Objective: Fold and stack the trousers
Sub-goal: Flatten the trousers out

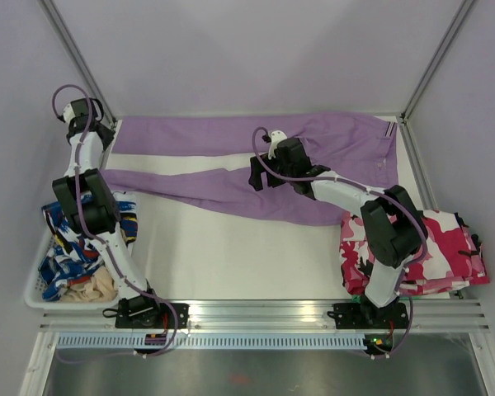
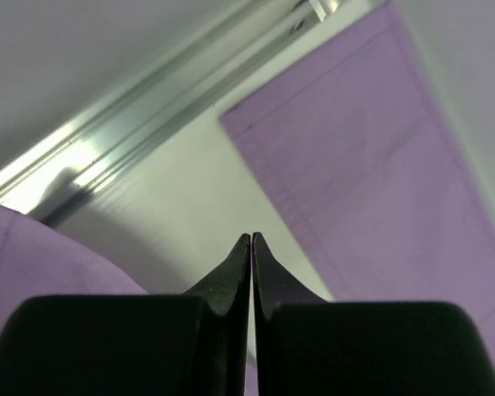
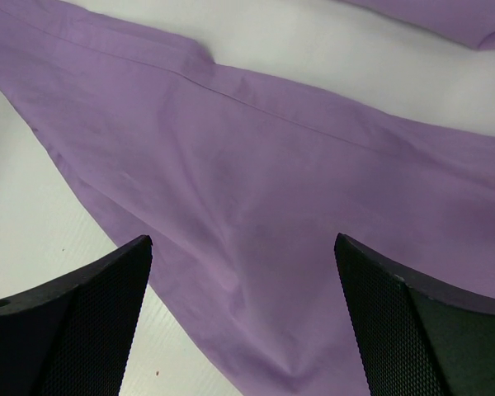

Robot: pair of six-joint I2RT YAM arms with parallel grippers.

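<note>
The lilac trousers (image 1: 330, 144) lie spread across the back of the table, waist at the right, both legs running left. My right gripper (image 1: 260, 175) hovers open over the nearer leg near its middle. In the right wrist view the gripper (image 3: 242, 239) has its jaws wide apart above the purple cloth (image 3: 256, 165), with nothing between them. My left gripper (image 1: 105, 150) is at the far left by the leg ends. In the left wrist view it (image 2: 252, 237) is shut over bare white table between the two hems, with the far leg's hem (image 2: 355, 157) ahead to the right.
A white bin (image 1: 33, 290) at the left edge holds blue-and-white patterned clothing (image 1: 66, 247). A folded pink-white-black camouflage garment (image 1: 429, 247) lies at the right front. Metal frame posts (image 1: 74, 49) stand at the back corners, and a rail (image 1: 264, 312) runs along the front.
</note>
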